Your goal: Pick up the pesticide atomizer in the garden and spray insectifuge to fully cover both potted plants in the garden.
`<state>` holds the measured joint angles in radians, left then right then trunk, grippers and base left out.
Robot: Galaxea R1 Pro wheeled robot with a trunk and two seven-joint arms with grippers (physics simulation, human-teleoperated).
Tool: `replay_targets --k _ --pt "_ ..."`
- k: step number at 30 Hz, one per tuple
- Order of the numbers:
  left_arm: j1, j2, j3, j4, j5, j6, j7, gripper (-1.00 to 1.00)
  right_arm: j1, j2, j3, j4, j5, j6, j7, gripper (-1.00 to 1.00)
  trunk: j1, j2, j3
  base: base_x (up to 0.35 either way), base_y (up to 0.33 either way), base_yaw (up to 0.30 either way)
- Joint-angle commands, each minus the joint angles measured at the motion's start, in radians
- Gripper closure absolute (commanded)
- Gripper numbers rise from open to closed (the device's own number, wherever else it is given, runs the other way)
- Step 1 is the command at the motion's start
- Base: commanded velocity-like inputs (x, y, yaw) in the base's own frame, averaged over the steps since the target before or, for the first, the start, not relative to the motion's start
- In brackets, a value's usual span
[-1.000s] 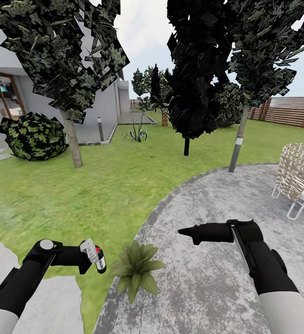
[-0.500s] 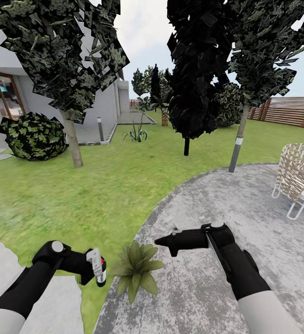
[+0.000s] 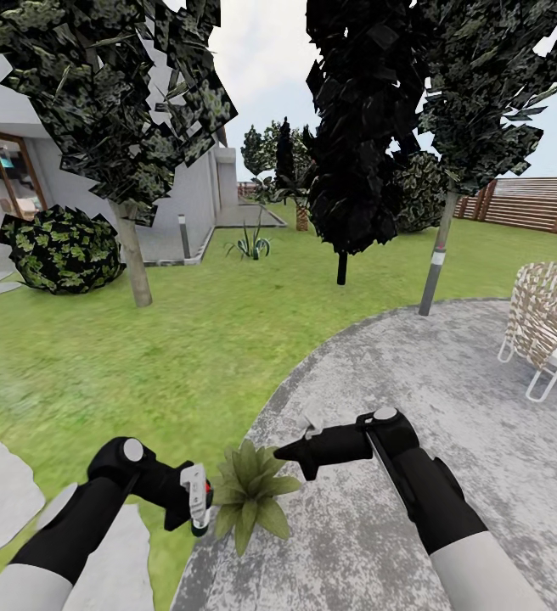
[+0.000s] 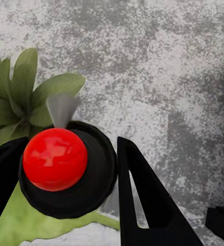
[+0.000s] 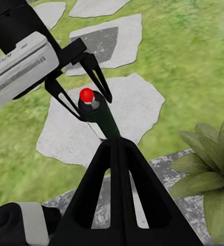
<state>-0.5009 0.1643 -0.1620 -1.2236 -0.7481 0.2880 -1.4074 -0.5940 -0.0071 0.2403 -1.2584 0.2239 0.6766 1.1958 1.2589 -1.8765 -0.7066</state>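
Note:
My left gripper is shut on the pesticide atomizer, a slim dark bottle with a white label, held low over the lawn's edge just left of a potted plant. In the left wrist view the atomizer's red-topped head sits between the black fingers, with the plant's leaves just beyond. My right gripper is shut and empty, hovering above the plant's right side. From the right wrist, its closed tips point toward the atomizer in the left gripper, with the plant alongside.
The plant stands at the edge of the round grey patio. Stepping stones lie to the left. A woven chair is at the right, tree trunks and a bollard lamp stand farther off, and a wooden fence runs behind.
My left arm carried the atomizer rightward and lower, up to the plant. My right arm swung left and nearer, ending above the plant.

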Motion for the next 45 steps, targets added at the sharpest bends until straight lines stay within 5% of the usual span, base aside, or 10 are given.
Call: replay_targets --k 1,13,21,29,45 --pt "-0.001 -0.004 -0.002 -0.002 -0.003 0.01 -0.005 1.0 -0.001 0.0 0.0 -0.001 0.01 0.007 0.005 1.0 0.0 -0.001 -0.001 0.0 0.0 0.0" --pt "-0.001 -0.069 -0.066 -0.022 -0.006 0.01 -0.007 1.0 0.0 -0.001 0.002 -0.001 0.017 0.006 0.004 1.0 0.0 -0.001 -0.001 0.0 0.0 0.0" --pt "-0.001 -0.109 -0.068 -0.051 -0.011 0.012 -0.007 1.0 0.0 0.001 0.002 -0.001 0.017 0.006 0.004 1.0 0.0 -0.001 -0.001 0.0 0.0 0.0" --pt "-0.001 -0.139 -0.068 -0.053 -0.074 0.014 -0.008 1.0 0.0 0.001 0.004 -0.001 0.017 0.006 0.004 1.0 0.0 -0.001 -0.001 0.0 0.0 0.0" --pt "-0.021 -0.181 -0.068 -0.054 -0.08 0.016 -0.016 1.0 0.0 0.001 0.025 -0.001 0.017 0.006 0.004 1.0 0.0 -0.001 -0.001 0.0 0.0 0.0"
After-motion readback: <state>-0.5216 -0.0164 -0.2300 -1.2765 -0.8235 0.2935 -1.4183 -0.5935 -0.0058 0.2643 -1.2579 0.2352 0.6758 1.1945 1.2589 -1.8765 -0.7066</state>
